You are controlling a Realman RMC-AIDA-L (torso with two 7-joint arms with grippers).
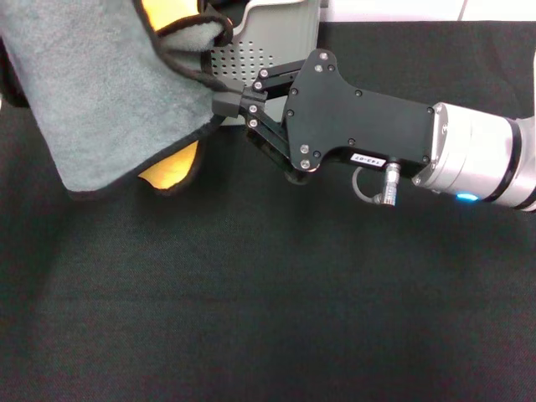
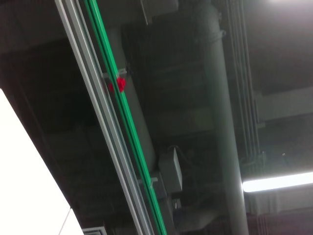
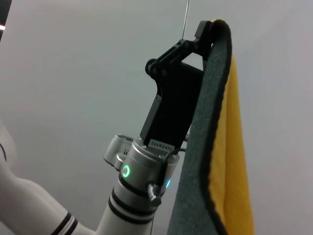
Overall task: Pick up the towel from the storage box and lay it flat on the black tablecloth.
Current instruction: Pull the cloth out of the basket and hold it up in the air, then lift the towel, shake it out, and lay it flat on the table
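Note:
The towel (image 1: 100, 92) hangs lifted at the upper left of the head view, grey-green face toward me, with its yellow face showing under the lower fold. My right gripper (image 1: 224, 105) is shut on the towel's black-stitched side edge, just in front of the storage box (image 1: 276, 38). In the right wrist view my left gripper (image 3: 205, 30) is raised and shut on the towel's (image 3: 205, 147) top corner, and the cloth hangs down from it. The black tablecloth (image 1: 268, 293) spreads below both arms.
The light grey storage box stands at the far edge of the cloth, partly hidden by the towel and the right gripper. A white wall strip (image 1: 394, 8) runs behind it. The left wrist view shows only ceiling pipes and a green rail (image 2: 122, 112).

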